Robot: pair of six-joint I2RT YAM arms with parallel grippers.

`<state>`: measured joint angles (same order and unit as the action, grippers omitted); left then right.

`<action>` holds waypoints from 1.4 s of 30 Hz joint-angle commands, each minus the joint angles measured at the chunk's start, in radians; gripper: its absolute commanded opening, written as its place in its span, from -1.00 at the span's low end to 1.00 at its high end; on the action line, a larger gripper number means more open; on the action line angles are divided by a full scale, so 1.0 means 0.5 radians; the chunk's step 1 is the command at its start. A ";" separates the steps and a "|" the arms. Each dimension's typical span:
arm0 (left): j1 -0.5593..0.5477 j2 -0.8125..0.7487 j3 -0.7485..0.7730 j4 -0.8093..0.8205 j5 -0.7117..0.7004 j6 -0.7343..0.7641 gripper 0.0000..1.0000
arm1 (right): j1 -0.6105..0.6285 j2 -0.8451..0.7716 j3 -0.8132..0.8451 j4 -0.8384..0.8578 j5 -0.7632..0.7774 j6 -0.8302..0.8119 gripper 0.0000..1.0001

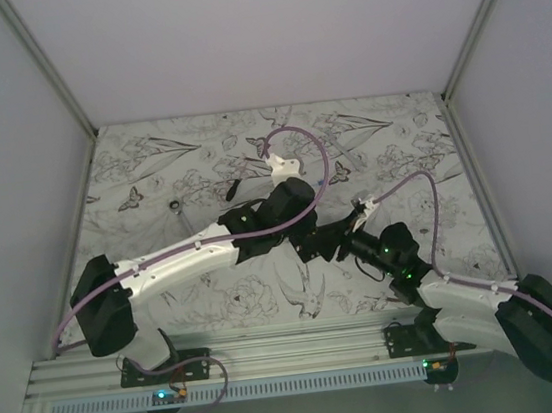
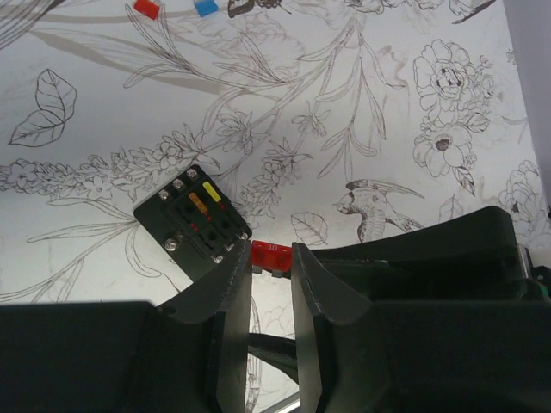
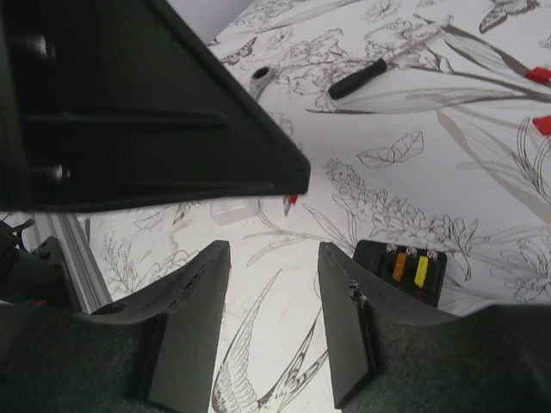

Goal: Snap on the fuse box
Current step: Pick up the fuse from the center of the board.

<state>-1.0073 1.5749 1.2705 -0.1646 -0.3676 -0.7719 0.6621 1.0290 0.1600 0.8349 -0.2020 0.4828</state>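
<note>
- The fuse box (image 2: 194,225) lies flat on the flower-printed table (image 2: 103,52), top face up, with nothing gripping it.
- Its slots are partly filled. A yellow fuse and an orange fuse sit side by side in the upper row, with small red marks below them, and the other slots look dark and probably empty.
- The left gripper (image 2: 271,267) is clenched narrowly on a red blade fuse (image 2: 269,251), pinched across its fingertips.
- That fuse hangs just beside the box's near corner and is not over any slot. The right wrist view shows the same red bit at the gripper's tip.
- The right gripper (image 3: 275,254) has its jaws apart with nothing between them. The box shows just past its right finger (image 3: 344,318), partly hidden behind it.
- A small clear piece (image 3: 234,211) lies on the table under the left gripper. It may be a cover, but I cannot tell.
- A spare red fuse (image 2: 148,8) and a spare blue fuse (image 2: 205,8) lie well apart from the box, as does a black-handled tool (image 3: 362,79).
- Judged from this, the yellow and orange fuses are already in, but the held red one is not.
- The held fuse is brought close but not seated. What is left is to line it up over a free slot, press it home, and probably steady the box with the free gripper.
</note>
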 commanded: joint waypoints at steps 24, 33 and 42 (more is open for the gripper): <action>-0.035 -0.097 -0.098 0.165 0.179 -0.114 -0.76 | 0.050 0.039 0.125 0.199 0.146 -0.116 -1.00; -0.013 -0.211 -0.142 0.162 0.168 0.054 -0.50 | 0.051 -0.006 0.137 0.043 0.085 -0.231 -1.00; 0.205 -0.571 -0.321 0.157 0.750 0.812 -0.01 | -0.146 -0.145 0.262 -0.384 -0.425 -0.387 -1.00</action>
<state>-0.9668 1.3708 1.1587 -0.0967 -0.1925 -0.5922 0.6411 0.9901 0.2386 0.7349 -0.2523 0.3435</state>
